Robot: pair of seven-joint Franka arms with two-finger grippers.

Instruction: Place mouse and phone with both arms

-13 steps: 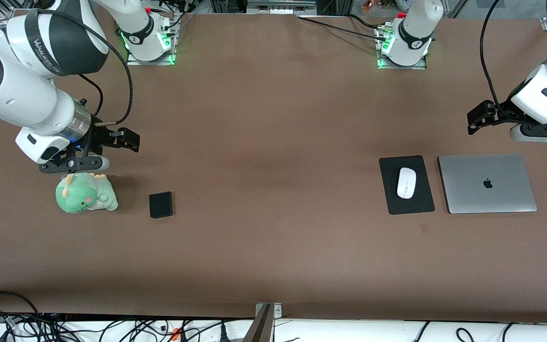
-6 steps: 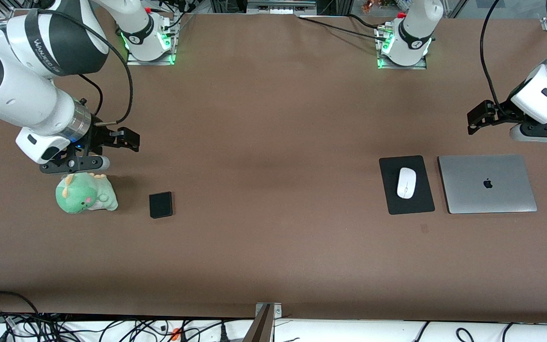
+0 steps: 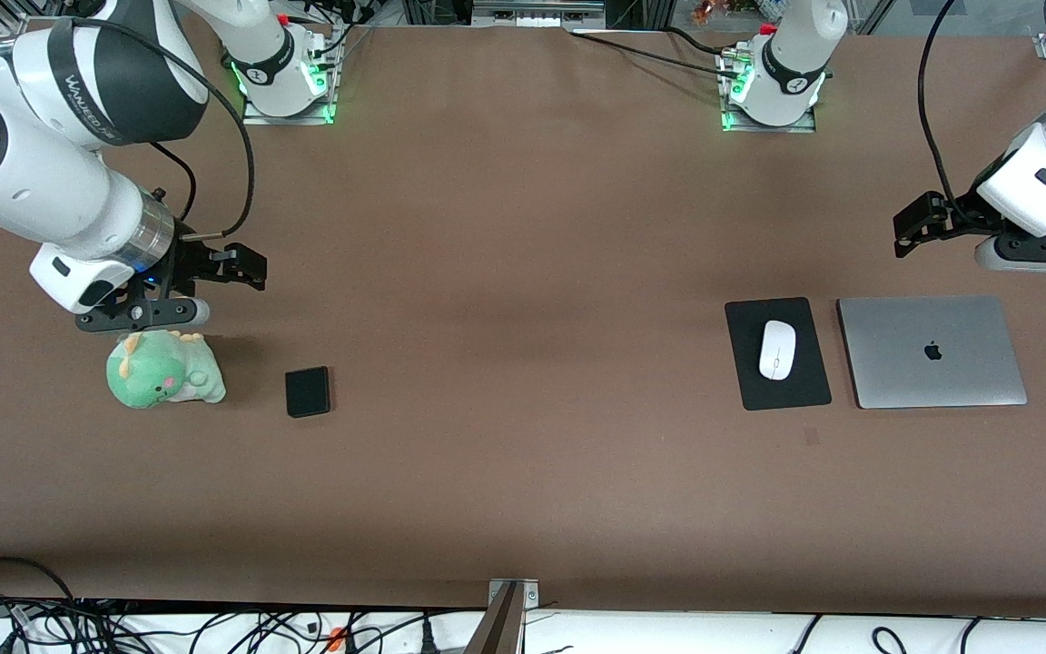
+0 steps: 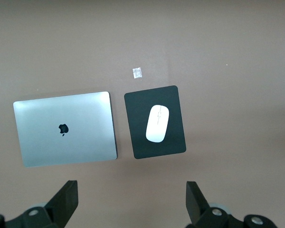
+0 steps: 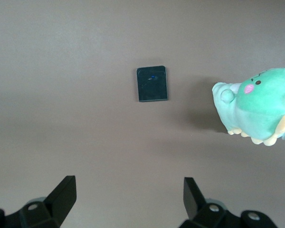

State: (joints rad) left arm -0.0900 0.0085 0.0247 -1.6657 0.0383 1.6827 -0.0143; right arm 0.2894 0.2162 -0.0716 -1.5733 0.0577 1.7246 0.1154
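The white mouse [image 3: 777, 349] lies on a black mat [image 3: 753, 381] toward the left arm's end of the table; it also shows in the left wrist view [image 4: 157, 123]. The black phone [image 3: 308, 391] lies flat toward the right arm's end, beside a green plush toy, and shows in the right wrist view [image 5: 152, 83]. My left gripper [image 3: 1036, 254] hangs open and empty in the air beside the laptop; its jaws [image 4: 131, 204] stand wide apart. My right gripper [image 3: 143, 314] hangs open and empty over the table by the plush toy; its jaws [image 5: 129, 202] stand wide apart.
A closed silver laptop [image 3: 932, 351] lies beside the mat, toward the left arm's end. The green plush dinosaur [image 3: 164, 370] sits beside the phone, just under the right hand. A small white scrap [image 4: 137, 72] lies on the table near the mat.
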